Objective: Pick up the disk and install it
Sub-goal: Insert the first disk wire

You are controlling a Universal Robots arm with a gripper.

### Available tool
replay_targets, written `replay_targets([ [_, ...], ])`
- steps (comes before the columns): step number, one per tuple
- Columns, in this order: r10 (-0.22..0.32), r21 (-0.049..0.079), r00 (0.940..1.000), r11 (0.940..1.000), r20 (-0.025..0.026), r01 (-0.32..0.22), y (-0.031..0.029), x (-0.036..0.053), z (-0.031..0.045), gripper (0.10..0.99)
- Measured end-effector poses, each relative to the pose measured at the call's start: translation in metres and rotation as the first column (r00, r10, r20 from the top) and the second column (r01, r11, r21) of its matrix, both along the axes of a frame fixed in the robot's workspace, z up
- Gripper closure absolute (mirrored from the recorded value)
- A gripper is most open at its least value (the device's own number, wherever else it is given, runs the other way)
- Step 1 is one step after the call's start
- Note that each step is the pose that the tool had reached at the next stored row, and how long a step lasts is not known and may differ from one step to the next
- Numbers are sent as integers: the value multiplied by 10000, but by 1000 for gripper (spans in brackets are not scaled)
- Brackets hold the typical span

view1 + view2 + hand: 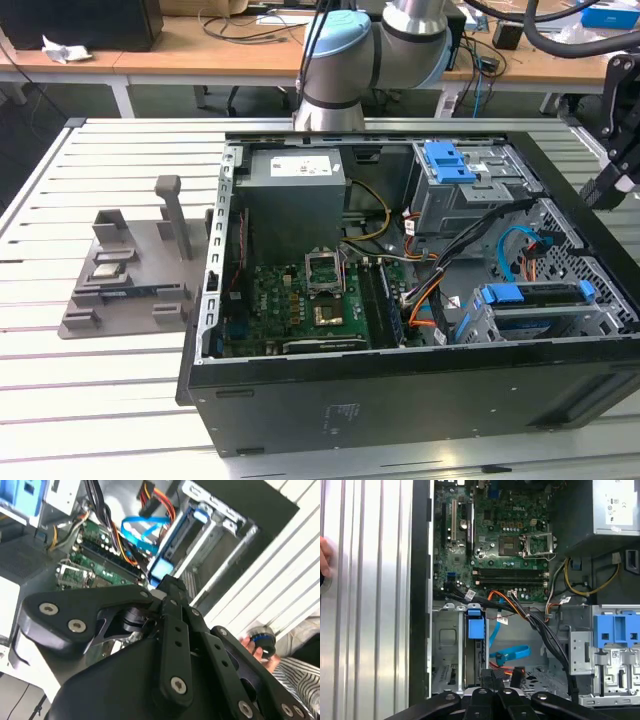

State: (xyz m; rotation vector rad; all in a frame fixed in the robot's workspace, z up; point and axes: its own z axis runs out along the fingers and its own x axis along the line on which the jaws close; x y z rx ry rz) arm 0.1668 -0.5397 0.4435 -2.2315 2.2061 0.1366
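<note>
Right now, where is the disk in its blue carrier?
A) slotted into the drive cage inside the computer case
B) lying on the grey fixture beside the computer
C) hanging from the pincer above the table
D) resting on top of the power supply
A: in the exterior view the disk stands on edge in the metal drive cage, at a corner of the open computer case.

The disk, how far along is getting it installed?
Done, it seems: the disk sits slotted in the drive cage inside the open computer case, with its blue carrier tab showing. In hand: nothing. The gripper hangs above that bay, its jaws shut and empty. Left: little that shows, though I cannot tell whether the carrier is fully latched.
</note>
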Motion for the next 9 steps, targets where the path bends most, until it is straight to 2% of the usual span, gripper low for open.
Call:
replay_targets([
  [3, 0, -4, 10000, 10000, -15, 0, 165, 116, -88, 980],
  [4, 0, -3, 10000, 10000, -18, 0, 199, 139, -109, 980],
  [6, 1, -3, 10000, 10000, -23, -1, 239, 179, -151, 980],
  [9, 0, -3, 10000, 10000, -27, 0, 251, 225, -212, 980],
])
